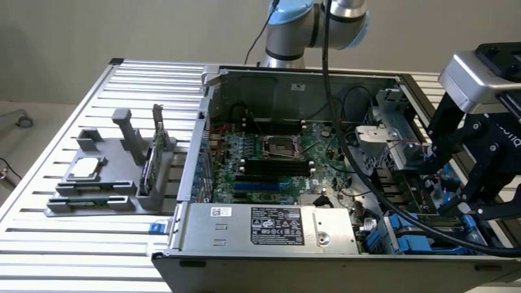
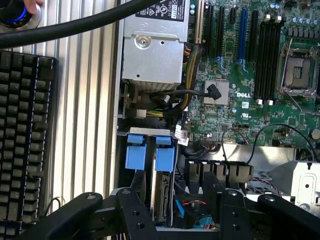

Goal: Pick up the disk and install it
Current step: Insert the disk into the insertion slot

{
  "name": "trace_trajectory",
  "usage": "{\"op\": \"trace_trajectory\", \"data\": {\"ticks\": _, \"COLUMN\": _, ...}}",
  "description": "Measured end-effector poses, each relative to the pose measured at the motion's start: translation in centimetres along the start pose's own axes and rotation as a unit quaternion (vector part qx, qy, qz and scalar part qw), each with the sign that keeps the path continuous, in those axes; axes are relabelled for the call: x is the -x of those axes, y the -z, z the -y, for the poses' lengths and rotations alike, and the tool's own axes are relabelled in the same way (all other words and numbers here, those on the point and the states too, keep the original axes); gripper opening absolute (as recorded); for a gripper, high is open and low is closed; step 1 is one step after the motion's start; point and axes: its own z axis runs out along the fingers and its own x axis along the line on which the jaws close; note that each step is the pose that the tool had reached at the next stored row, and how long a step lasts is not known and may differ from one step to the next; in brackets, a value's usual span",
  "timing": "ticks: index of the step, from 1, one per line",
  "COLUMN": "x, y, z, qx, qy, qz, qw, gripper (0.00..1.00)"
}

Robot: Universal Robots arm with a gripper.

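Note:
The disk (image 2: 163, 192) stands on edge in the drive bay at the case's corner, its blue carrier tab (image 2: 165, 153) toward the power supply. A second blue carrier tab (image 2: 136, 150) sits right beside it. In the exterior view the blue carriers (image 1: 409, 237) show low in the bay on that view's right. My black gripper (image 2: 182, 215) hovers over the bay, open, its fingers (image 2: 136, 212) spread wide to either side of the disk and holding nothing. From outside, the gripper (image 1: 465, 198) hangs above the case's corner on the exterior view's right.
The open computer case (image 1: 191, 183) lies on a slatted table (image 1: 49, 244), with the silver power supply (image 2: 155, 50) and motherboard (image 2: 260, 75) beside the bay. A grey fixture (image 1: 102, 183) holds a small chip and a card. A black keyboard (image 2: 25, 140) lies alongside; a thick cable (image 2: 75, 25) crosses above.

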Motion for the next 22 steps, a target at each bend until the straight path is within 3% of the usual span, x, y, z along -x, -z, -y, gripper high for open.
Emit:
{"op": "trace_trajectory", "data": {"ticks": 18, "x": 0.0, "y": 0.0, "z": 0.0, "qx": 0.0, "qy": 0.0, "qz": 0.0, "qw": 1.0, "gripper": 0.58}}
{"op": "trace_trajectory", "data": {"ticks": 20, "x": 0.0, "y": 0.01, "z": 0.0, "qx": 0.0, "qy": 0.0, "qz": -0.0001, "qw": 1.0, "gripper": 0.56}}
{"op": "trace_trajectory", "data": {"ticks": 22, "x": 0.0, "y": 0.0, "z": 0.0, "qx": 0.0, "qy": 0.0, "qz": 0.0, "qw": 1.0, "gripper": 0.44}}
